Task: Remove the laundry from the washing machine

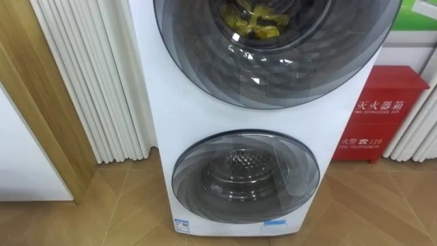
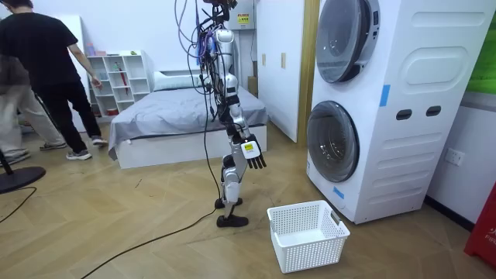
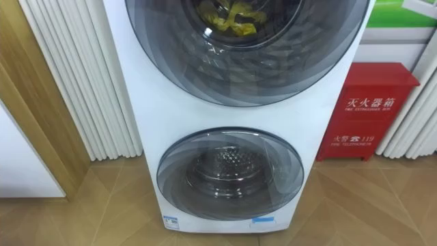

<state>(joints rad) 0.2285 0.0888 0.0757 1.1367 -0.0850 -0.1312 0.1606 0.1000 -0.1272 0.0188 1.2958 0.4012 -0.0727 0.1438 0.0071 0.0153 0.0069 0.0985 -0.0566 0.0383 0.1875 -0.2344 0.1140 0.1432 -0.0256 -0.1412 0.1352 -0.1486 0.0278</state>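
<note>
Two white washing machines [image 2: 403,108] stand stacked, and I look at their fronts from close by. Behind the glass of the upper round door [image 1: 273,68], which is closed, lies a crumpled yellow cloth [image 1: 256,20] inside the drum. The lower door [image 1: 246,174] is closed too, and its steel drum looks bare. In the room view I stand on the wooden floor a step or two from the machines, facing them. My right hand [image 2: 254,153] hangs open at hip height, holding nothing.
A white plastic laundry basket [image 2: 306,232] sits on the floor between me and the machines. A red fire-equipment box [image 1: 386,113] stands right of the machines, with white slats [image 1: 89,75] and a wooden panel [image 1: 34,89] on the left. A person [image 2: 39,70] walks near the bed [image 2: 178,116].
</note>
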